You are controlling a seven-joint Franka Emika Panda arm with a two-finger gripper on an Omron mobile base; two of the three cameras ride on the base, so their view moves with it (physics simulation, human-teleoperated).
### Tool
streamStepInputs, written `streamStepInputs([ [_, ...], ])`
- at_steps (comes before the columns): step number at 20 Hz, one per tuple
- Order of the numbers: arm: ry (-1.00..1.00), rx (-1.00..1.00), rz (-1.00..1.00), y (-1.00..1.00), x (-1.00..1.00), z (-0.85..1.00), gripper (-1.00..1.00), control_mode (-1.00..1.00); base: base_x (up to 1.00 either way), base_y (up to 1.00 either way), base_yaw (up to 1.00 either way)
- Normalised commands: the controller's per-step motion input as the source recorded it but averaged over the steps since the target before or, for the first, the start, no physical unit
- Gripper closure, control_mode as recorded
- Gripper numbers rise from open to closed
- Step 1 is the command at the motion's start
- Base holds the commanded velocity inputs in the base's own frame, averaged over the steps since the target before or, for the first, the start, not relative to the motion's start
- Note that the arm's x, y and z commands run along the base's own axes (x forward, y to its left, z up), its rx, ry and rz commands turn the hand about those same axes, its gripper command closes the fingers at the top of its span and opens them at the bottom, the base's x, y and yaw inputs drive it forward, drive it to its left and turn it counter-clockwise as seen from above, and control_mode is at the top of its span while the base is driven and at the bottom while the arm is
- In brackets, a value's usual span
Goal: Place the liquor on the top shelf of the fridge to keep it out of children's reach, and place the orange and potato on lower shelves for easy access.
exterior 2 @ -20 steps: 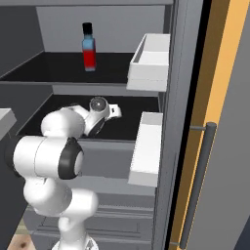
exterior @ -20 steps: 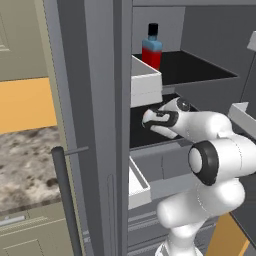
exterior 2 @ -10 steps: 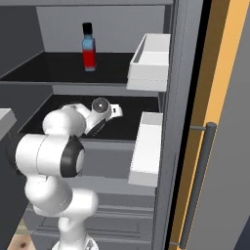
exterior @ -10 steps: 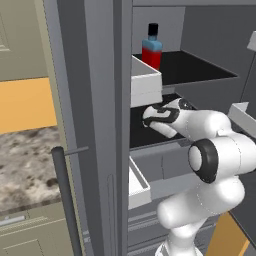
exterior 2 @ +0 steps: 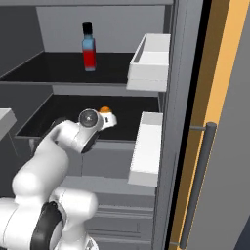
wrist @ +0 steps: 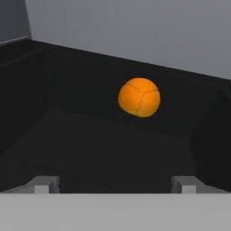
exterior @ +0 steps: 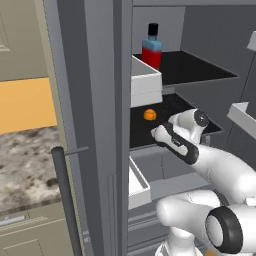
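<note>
Withdrawing, the gripper (wrist: 115,184) has left the orange (wrist: 139,97) on a lower shelf (exterior: 170,112).

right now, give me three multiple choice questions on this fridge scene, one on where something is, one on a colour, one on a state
1. Where is the orange?
A. on the top shelf beside the liquor
B. on the lower shelf, under the top shelf
C. in a white door bin

2. What colour is the cap of the liquor?
A. black
B. white
C. yellow

3. How is the gripper?
A. shut on the orange
B. shut on the liquor
C. open, holding nothing

Key: 1 B, the orange sits on the lower shelf below the top shelf. 2 A, the cap above the blue shoulder is black. 3 C, the hand view shows the fingertips apart, the orange lying beyond them.
</note>
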Motion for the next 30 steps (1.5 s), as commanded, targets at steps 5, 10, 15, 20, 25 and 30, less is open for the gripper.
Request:
streamStepInputs([
  [5,0.21,0.0,0.0,-0.01,-0.97,1.0,-1.0,-1.0,0.0,0.0,0.0],
  [10,0.3,-0.04,0.0,-0.04,-1.0,0.67,-1.0,-1.0,0.0,0.0,0.0],
  [15,0.14,-0.07,0.0,0.0,-1.0,0.22,-1.0,-1.0,0.0,0.0,0.0],
  [20,0.01,-0.03,0.0,0.0,-0.97,0.44,-1.0,-1.0,0.0,0.0,0.0],
  [25,0.0,0.0,0.0,0.0,-0.77,0.57,-1.0,-1.0,0.0,0.0,0.0],
  [30,0.0,0.0,0.0,0.0,-0.27,0.21,-1.0,1.0,-0.57,0.0,0.05],
])
